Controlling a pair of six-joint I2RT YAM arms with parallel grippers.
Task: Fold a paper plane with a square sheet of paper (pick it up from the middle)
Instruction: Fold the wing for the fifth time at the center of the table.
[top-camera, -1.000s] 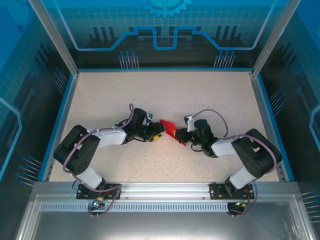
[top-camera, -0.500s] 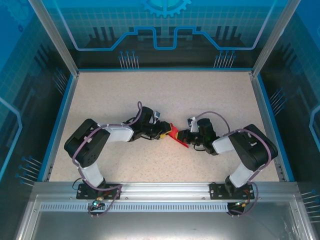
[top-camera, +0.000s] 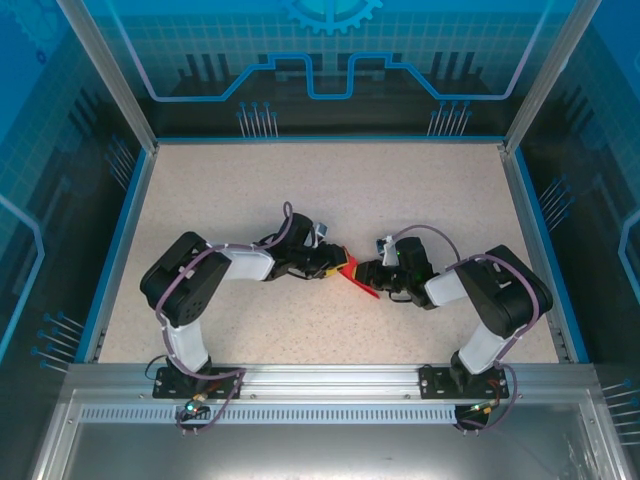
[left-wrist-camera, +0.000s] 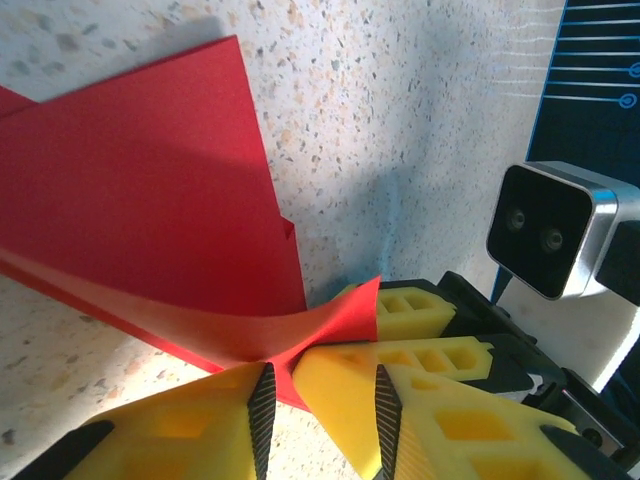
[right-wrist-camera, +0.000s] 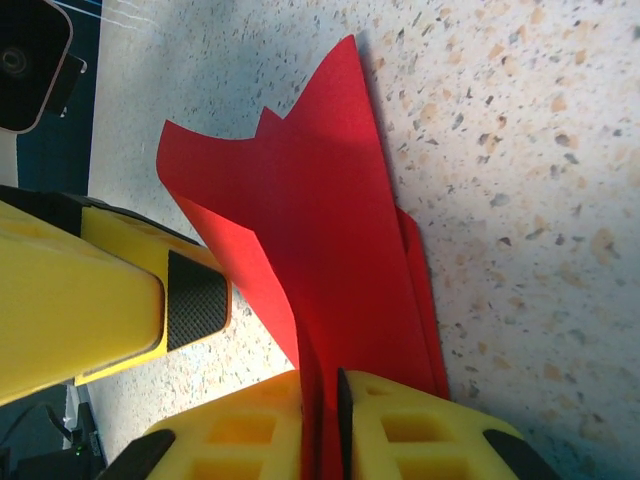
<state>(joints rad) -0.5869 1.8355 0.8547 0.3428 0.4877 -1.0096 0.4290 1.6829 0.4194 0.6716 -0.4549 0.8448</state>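
Observation:
The square sheet of paper (top-camera: 353, 273) is red and folded, and stands on edge at the table's middle between both grippers. In the right wrist view the paper (right-wrist-camera: 320, 220) rises out of the narrow slot of my right gripper (right-wrist-camera: 322, 425), which is shut on its lower edge. My left gripper (left-wrist-camera: 323, 415) comes in from the other side; its jaws stand apart, and a curled corner of the paper (left-wrist-camera: 150, 190) dips into the gap. From above, the left gripper (top-camera: 337, 266) and the right gripper (top-camera: 369, 274) almost touch. One left finger (right-wrist-camera: 150, 290) shows beside the sheet.
The speckled beige table (top-camera: 320, 190) has a blue raised rim and transparent walls on three sides. An aluminium rail (top-camera: 320, 385) carries both arm bases at the near edge. The right wrist's camera housing (left-wrist-camera: 550, 230) sits close behind the paper.
My left arm has reached to the right up to the paper, and its jaws have narrowed. The paper has dropped lower and shifted slightly right. The right gripper has moved down a little and turned.

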